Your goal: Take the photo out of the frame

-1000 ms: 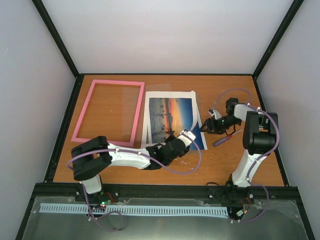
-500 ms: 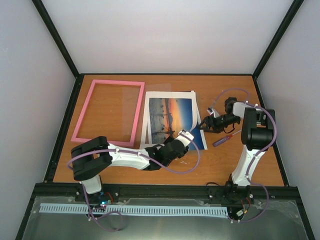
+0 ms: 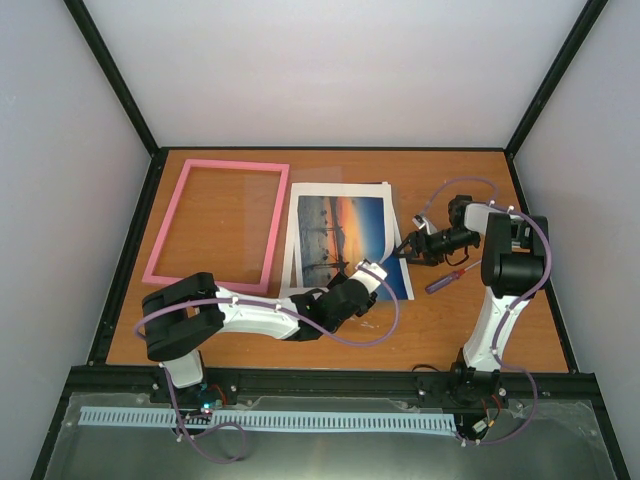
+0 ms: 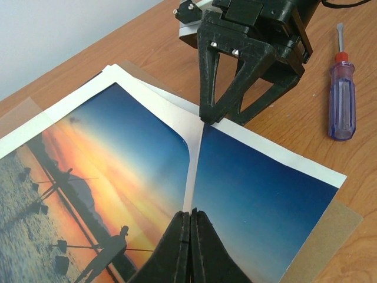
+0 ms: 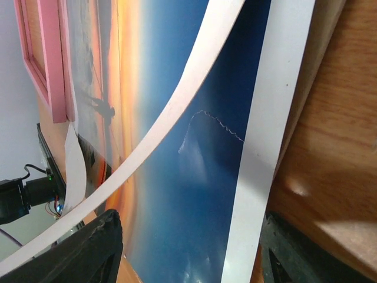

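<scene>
Surface: wooden bench point(image 3: 450, 325), walled in white.
Frame point(image 3: 166, 226): laid far left, beside photo point(image 3: 345, 235).
Photo: laid mid-bench, partly curled.
Left gripper point(image 4: 189, 221): closed together on photo's near corner.
Right gripper point(image 4: 224, 119): spread astride photo's right edge.
Room: bare wood past screwdriver point(image 4: 341, 97).

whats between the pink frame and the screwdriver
The photo, with the right pincer at its edge on the screwdriver side; the top view shows it.

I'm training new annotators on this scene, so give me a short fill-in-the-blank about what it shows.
The frame has a ___ border.
The left gripper is ___ on the edge of the photo.
The screwdriver has a ___ handle.
Missing words: pink; shut; purple.
</scene>
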